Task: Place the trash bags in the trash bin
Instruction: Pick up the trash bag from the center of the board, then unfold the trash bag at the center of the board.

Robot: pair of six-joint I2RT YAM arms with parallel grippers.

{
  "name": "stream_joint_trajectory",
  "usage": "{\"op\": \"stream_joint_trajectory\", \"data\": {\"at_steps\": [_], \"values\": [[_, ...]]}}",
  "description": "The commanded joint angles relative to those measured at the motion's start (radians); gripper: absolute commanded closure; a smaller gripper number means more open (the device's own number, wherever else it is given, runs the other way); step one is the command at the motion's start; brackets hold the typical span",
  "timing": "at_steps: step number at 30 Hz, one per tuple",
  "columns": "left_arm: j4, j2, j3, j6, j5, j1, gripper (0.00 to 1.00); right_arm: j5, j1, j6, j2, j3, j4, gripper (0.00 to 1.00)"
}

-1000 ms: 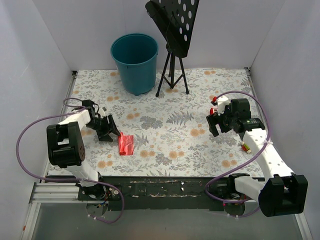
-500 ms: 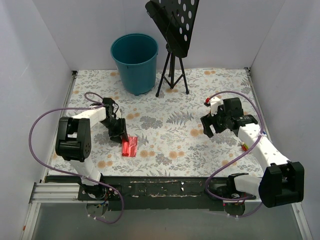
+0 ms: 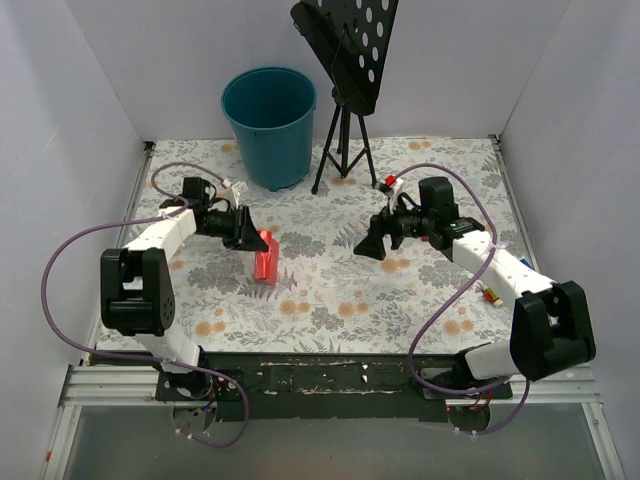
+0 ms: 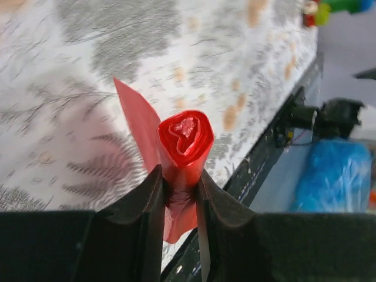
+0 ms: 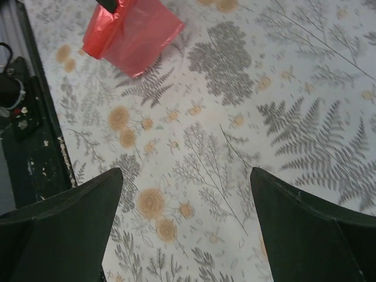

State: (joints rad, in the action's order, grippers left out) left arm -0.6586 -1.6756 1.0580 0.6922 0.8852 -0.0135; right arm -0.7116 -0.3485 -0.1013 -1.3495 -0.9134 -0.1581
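Left gripper (image 4: 179,188) is clamped on the one red trash bag (image 4: 185,138), holding it over the floral tabletop (image 3: 330,290), well apart from the single teal trash bin (image 3: 265,140) at the back. Right gripper (image 5: 185,194) has its jaws spread wide, gripping nothing.

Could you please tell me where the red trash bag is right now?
In the top view, the red trash bag is left of centre, pinched in the left gripper over the floral tabletop, on the near side of the teal trash bin.
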Motion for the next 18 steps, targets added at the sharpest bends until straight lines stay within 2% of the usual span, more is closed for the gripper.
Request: {"op": "stream_joint_trajectory", "data": {"at_steps": [1,3,4,11,14,18], "values": [[-0.204,0.091,0.149,-0.418,0.238,-0.077,1.0,-0.206,-0.058,0.063,-0.066,-0.068,0.27,0.02],[-0.329,0.106,0.192,-0.579,0.238,-0.101,1.0,-0.245,-0.09,0.019,-0.1,-0.093,0.279,0.02],[-0.338,0.128,0.194,-0.598,0.239,-0.103,1.0,-0.262,-0.105,0.012,-0.111,-0.091,0.31,0.02],[-0.326,0.275,0.171,-0.655,0.248,-0.123,1.0,-0.198,-0.245,-0.211,-0.129,-0.117,0.338,0.02],[-0.285,0.321,0.152,-0.655,0.256,-0.125,1.0,-0.178,-0.282,-0.221,-0.163,-0.143,0.348,0.02],[-0.32,0.333,0.155,-0.724,0.247,-0.126,1.0,-0.173,-0.31,-0.189,-0.22,-0.183,0.385,0.02]]}}
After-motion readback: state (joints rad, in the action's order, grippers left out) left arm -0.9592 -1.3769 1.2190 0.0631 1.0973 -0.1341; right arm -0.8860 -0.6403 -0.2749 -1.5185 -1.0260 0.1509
